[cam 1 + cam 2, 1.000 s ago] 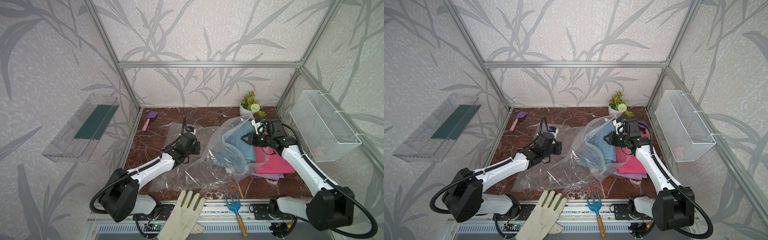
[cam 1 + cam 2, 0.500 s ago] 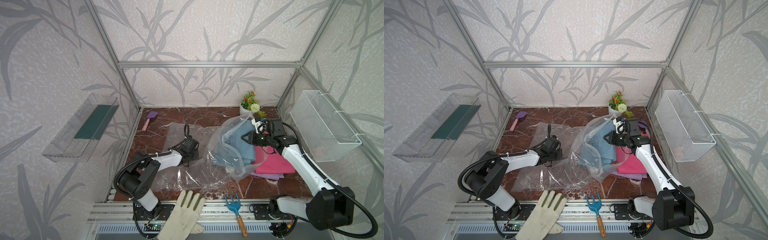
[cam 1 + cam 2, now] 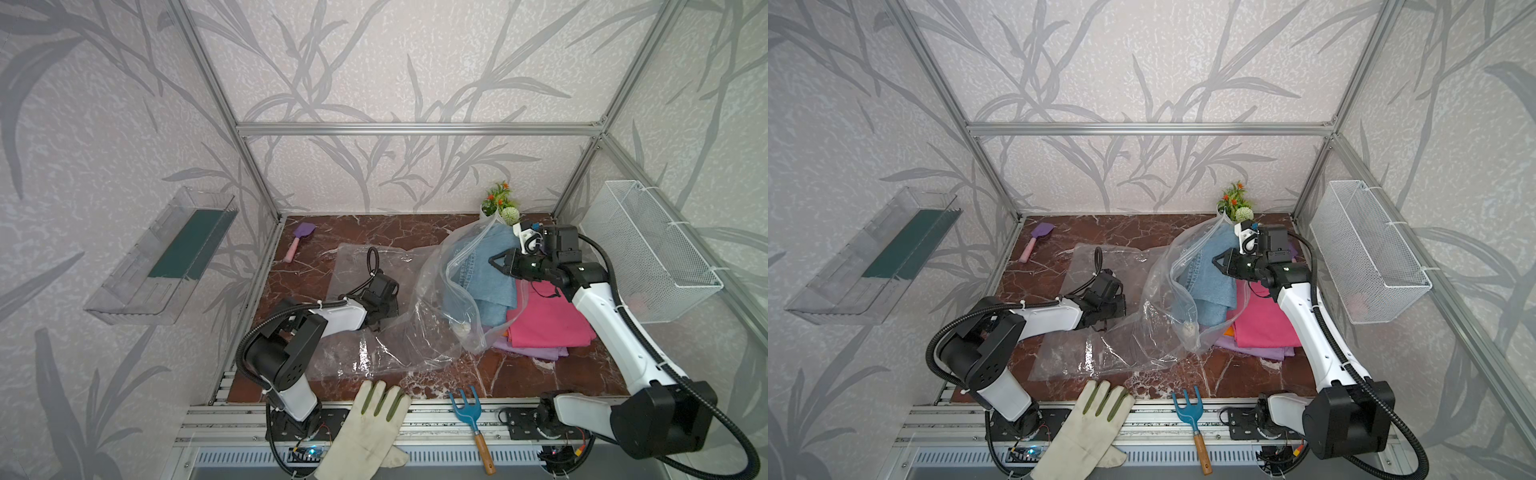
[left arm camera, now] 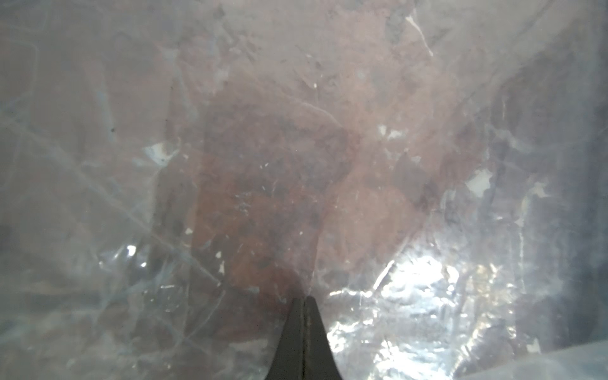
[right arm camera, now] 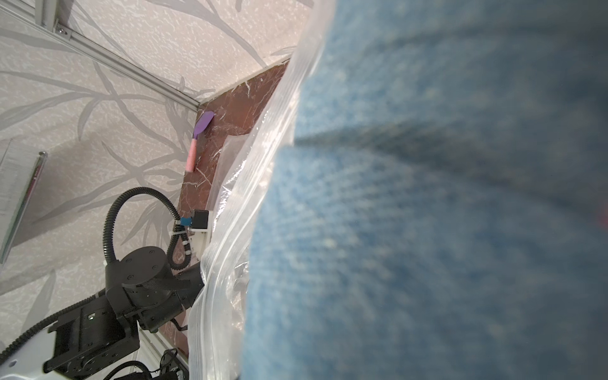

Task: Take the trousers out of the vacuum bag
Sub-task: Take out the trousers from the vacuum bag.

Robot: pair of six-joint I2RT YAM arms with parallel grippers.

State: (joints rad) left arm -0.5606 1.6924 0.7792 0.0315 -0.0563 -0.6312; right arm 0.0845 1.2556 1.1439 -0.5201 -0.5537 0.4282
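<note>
We start at the right gripper: jaws drawn in to a narrow gap, nipping an edge of the blue denim trousers and holding that fold up off the table. The right wrist view is a little over half denim, with the zip-seal strip running right alongside. So we judge the garment sits in the bag's mouth, not clear of it.

Over to the left gripper: fingers pressed flat together, clear film all round the tips and a crease running off them. We read that as a pinch on the vacuum bag, pinning its flat, empty end low on the marble table.

Moving outward, the hot pink trousers lie folded just beside the denim. A sliver of the orange trousers and the lilac trousers show beneath them. The stack is out on the table, with only the bag's lip draped across the corner nearest the bag.

Our count: three of four look out, and the denim is the last one, about halfway. What remains, as we see it, is drawing the denim free of the zip edge and setting it down, while the bag is held back so the film doesn't ride along. The cream glove at the front edge plays no part.
</note>
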